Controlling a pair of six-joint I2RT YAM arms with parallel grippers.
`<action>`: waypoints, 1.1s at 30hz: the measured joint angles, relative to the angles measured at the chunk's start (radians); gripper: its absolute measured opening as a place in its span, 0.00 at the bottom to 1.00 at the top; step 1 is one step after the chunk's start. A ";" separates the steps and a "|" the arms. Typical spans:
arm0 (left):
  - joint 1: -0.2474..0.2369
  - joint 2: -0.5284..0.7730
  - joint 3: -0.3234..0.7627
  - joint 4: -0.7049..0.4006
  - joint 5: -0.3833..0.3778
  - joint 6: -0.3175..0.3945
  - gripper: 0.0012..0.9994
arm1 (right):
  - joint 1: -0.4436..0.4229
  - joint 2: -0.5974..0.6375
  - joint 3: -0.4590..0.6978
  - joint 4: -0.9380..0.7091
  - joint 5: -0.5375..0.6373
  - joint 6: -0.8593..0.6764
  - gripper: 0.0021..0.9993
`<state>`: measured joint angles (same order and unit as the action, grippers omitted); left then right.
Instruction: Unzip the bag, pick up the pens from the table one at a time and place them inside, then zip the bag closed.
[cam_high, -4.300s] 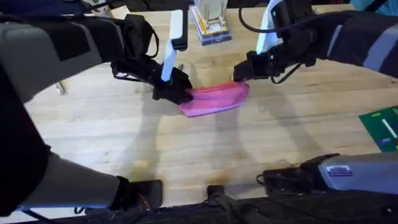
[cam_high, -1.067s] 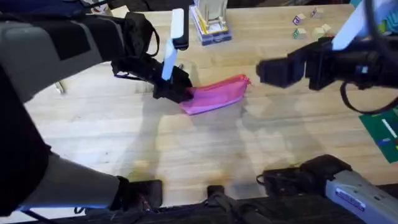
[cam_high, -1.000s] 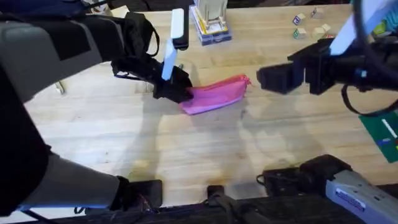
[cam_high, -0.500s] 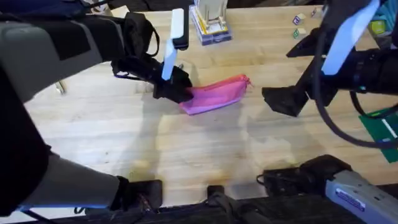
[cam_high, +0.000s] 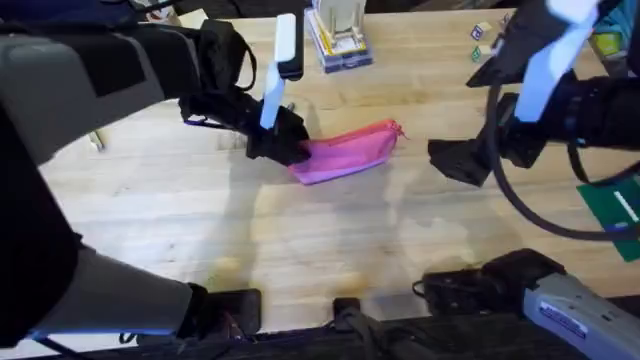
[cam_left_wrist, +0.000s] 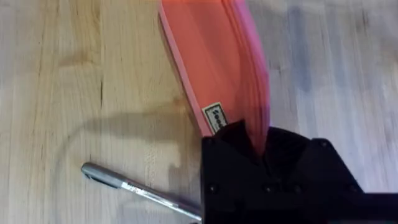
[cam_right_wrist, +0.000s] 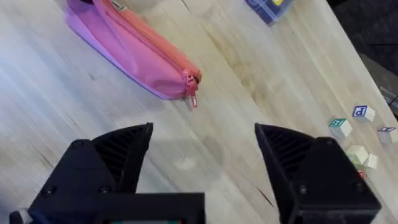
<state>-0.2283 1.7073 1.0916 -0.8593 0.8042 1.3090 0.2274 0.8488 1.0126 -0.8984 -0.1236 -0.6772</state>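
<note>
The long pink fabric pouch (cam_high: 348, 154) lies mid-surface toward the far edge, zipped; left tool (cam_left_wrist: 261, 149) clamps its end; right tool (cam_right_wrist: 202, 152) hangs open, apart; unzipping seems pending, needing the pink-red pull (cam_right_wrist: 193, 101) pinched; slim grey pen (cam_left_wrist: 140, 191) lies beside.

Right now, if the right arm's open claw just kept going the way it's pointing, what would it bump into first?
Probably the bare table. The right gripper, jaws wide open, aims at wood just short of the bag's zipper pull; depth is hard to judge.
</note>
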 joint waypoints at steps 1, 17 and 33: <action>0.000 0.000 0.000 0.000 0.000 0.000 0.04 | -0.002 0.007 0.000 0.000 0.005 -0.006 1.00; 0.000 0.000 0.000 0.000 0.000 0.000 0.04 | -0.002 0.150 0.000 0.012 0.016 -0.049 1.00; 0.000 0.000 0.000 0.000 0.000 0.000 0.04 | -0.030 0.335 0.000 0.073 -0.007 -0.018 1.00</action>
<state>-0.2283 1.7073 1.0916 -0.8593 0.8043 1.3090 0.1978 1.1840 1.0126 -0.8257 -0.1305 -0.6952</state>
